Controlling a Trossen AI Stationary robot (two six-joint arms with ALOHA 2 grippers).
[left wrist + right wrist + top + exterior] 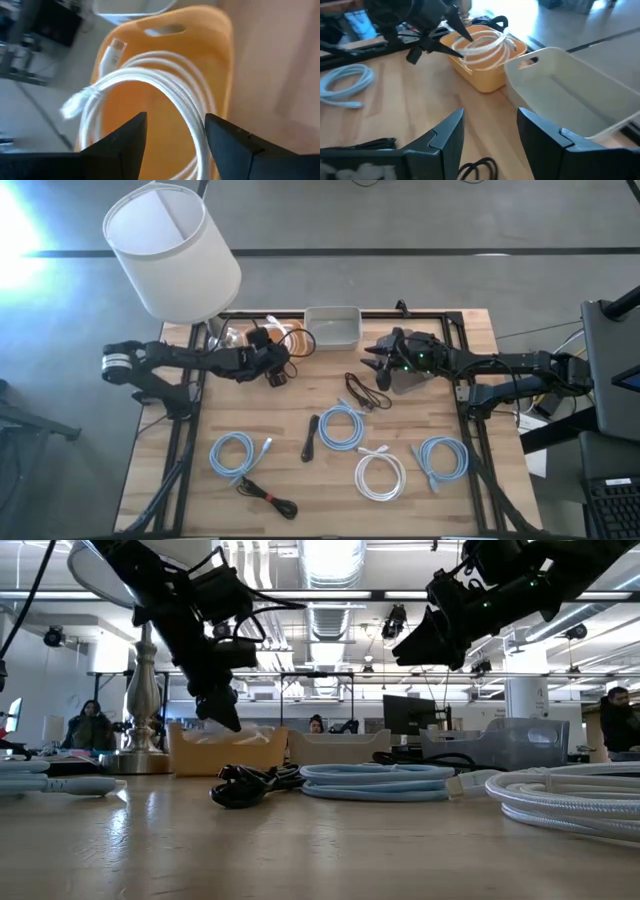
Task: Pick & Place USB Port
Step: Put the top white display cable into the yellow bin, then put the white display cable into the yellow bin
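Observation:
A white coiled USB cable (pixel 150 80) lies in the orange bin (pixel 220 60), its connector end (pixel 114 52) against the bin's wall. My left gripper (pixel 175 120) is open just above this bin (pixel 292 340); strands of the coil run between its fingers, and I see no touch. In the right wrist view the left gripper (pixel 457 37) points down at the coil (pixel 485 42). My right gripper (pixel 490 112) is open and holds nothing. It hovers over the table (pixel 377 368), near the empty white bin (pixel 565 85). More coiled cables lie flat on the table.
Light blue coils (pixel 234 453) (pixel 341 426) (pixel 442 459), a white coil (pixel 381 476) and black cables (pixel 365 393) (pixel 268 495) (pixel 311 438) lie across the table's near half. A white lamp shade (pixel 170 252) stands over the far left corner. The white bin (pixel 332 326) sits at the far edge.

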